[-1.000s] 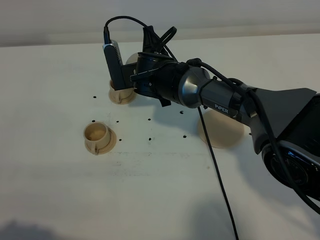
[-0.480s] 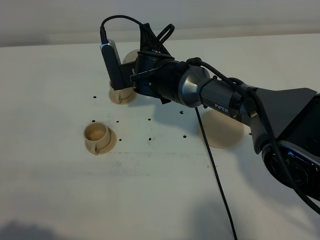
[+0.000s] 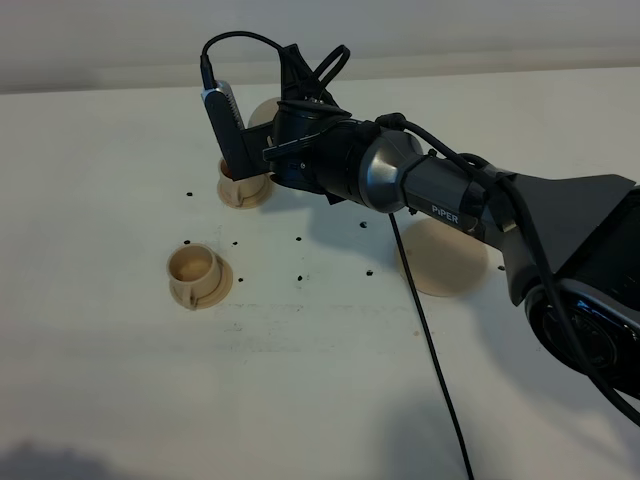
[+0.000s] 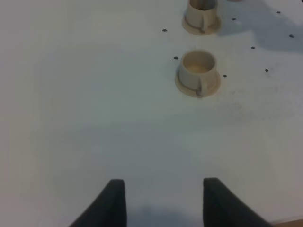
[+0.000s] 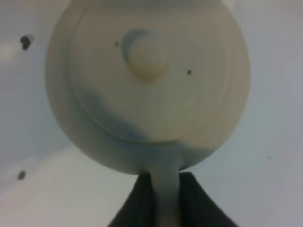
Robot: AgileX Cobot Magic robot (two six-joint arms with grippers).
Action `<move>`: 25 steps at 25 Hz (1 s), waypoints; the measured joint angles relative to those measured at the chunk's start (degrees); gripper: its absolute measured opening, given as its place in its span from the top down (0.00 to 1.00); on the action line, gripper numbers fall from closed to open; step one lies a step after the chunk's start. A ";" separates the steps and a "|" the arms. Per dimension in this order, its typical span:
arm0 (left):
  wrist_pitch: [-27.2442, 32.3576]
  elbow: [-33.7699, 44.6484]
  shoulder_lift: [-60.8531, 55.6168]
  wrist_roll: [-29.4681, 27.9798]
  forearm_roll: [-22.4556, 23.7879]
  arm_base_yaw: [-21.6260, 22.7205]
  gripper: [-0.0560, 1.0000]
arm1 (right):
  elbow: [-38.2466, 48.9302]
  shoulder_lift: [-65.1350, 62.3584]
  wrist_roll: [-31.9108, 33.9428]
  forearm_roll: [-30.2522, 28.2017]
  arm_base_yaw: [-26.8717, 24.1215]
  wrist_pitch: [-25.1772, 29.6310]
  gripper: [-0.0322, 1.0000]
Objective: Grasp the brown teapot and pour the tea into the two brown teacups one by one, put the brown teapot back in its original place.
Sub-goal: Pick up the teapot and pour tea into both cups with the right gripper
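the right gripper (image 5: 165, 198) is clamped on the handle of the teapot (image 5: 147, 94), holding it over the far cup (image 3: 243, 190) near the table's far edge, likely to pour, while the near cup (image 3: 197, 275) and the round saucer (image 3: 445, 262) sit apart and the left gripper (image 4: 163, 203) hangs with its fingers spread.

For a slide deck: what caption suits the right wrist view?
Right gripper pinching the handle of the teapot, lid toward the camera.

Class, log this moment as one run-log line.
right gripper: shut on teapot handle, at far teacup | left gripper: open, empty
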 joint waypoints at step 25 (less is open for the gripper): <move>0.00 0.00 0.00 0.00 0.00 0.00 0.61 | -1.63 0.00 -3.00 -0.64 -0.01 -0.62 0.88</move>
